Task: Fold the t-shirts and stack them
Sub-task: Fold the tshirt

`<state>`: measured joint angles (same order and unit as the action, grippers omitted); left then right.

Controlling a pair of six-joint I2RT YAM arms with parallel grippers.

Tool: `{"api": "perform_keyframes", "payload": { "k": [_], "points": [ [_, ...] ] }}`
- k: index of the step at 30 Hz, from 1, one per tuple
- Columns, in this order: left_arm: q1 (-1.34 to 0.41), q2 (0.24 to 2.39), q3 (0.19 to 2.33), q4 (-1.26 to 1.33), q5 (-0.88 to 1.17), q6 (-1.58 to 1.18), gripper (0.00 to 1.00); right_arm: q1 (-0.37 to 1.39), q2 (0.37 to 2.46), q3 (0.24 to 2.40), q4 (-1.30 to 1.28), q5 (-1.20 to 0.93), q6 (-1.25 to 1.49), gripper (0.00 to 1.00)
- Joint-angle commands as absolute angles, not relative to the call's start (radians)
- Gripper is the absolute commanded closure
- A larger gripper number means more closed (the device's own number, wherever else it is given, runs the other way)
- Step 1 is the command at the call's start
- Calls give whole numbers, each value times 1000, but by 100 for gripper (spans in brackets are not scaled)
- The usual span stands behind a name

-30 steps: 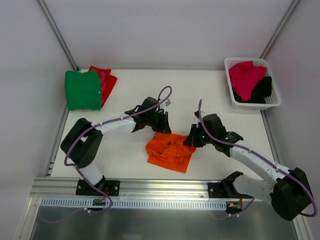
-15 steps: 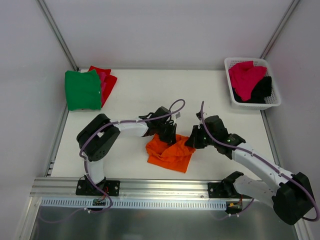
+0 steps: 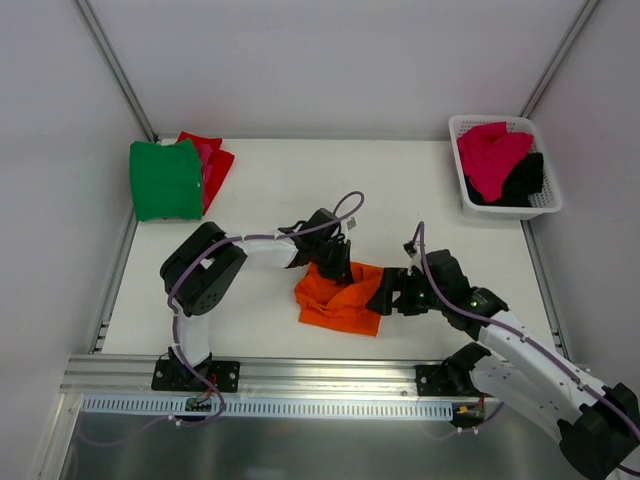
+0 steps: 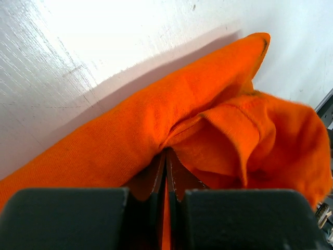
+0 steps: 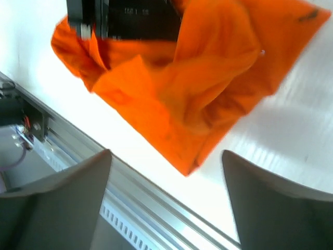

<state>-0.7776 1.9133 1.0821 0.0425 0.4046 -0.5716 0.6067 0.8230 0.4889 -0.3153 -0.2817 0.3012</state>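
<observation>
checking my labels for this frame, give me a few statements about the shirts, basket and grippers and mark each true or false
1. The left gripper is shut on the orange t-shirt. True.
2. The right gripper is clamped on the orange t-shirt. False: its jaws stand wide open with no cloth pinched between them.
3. The white lattice basket holds no clothes. False: a magenta-pink t-shirt and a black t-shirt lie in it.
4. The green t-shirt lies folded at the far left corner of the table. True.
</observation>
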Motion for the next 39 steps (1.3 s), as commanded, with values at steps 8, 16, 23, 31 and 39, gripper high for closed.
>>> {"api": "perform_keyframes", "payload": {
  "k": [8,16,23,31,39],
  "points": [
    [-765,1947,1091,5,354,-569,100,638,603,534,-615,-121,304,1],
    [-765,1913,1069,6,325,-569,100,637,833,731,-511,-115,193,30],
    [-756,1864,1045,6,288,-578,100,630,1029,885,-420,-126,198,100],
    [-735,1867,1035,6,288,-598,100,615,1268,934,-286,-202,227,100],
    [-719,1881,1023,14,287,-618,100,612,1556,951,-112,-304,290,99]
  ]
}}
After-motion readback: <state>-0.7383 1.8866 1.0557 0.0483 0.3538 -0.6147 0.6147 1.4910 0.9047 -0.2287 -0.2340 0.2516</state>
